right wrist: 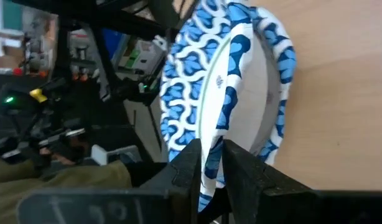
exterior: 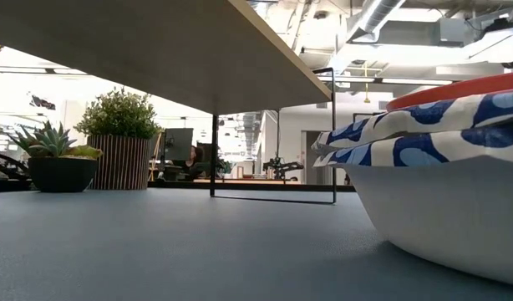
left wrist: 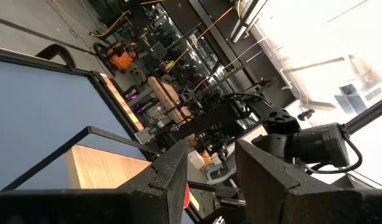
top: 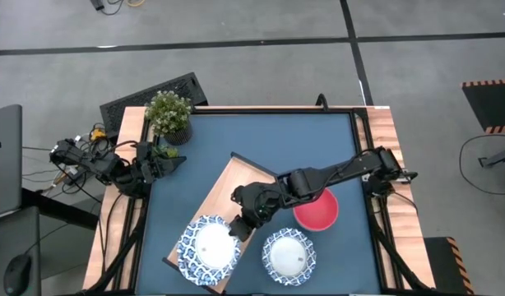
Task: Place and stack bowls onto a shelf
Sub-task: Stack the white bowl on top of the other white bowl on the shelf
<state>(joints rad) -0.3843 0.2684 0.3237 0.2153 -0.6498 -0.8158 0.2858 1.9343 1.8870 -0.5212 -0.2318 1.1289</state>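
A blue-and-white bowl [top: 208, 244] lies on its base on the near end of the light wooden shelf [top: 224, 193]. My right gripper [top: 236, 227] is at this bowl's right-hand rim, its fingers a little apart on either side of the rim [right wrist: 214, 163]. A second blue-and-white bowl [top: 289, 255] and a red bowl [top: 317, 210] sit on the blue tabletop to the right of the shelf. My left gripper [left wrist: 209, 171] waits open at the table's left edge, holding nothing. My right gripper straddles the right-hand rim [right wrist: 217, 134] of the bowl on the shelf, one finger inside the bowl and one outside, coming slanting down from the table's right. Whether the fingers touch the rim I cannot tell. The bowl rests on the shelf.
Two potted plants [top: 169, 115] [exterior: 60, 159] stand at the table's far left corner. The shelf stands raised on thin dark legs [exterior: 273, 196], with bare tabletop [exterior: 173, 251] under it. Wooden rails [top: 384, 140] edge the table.
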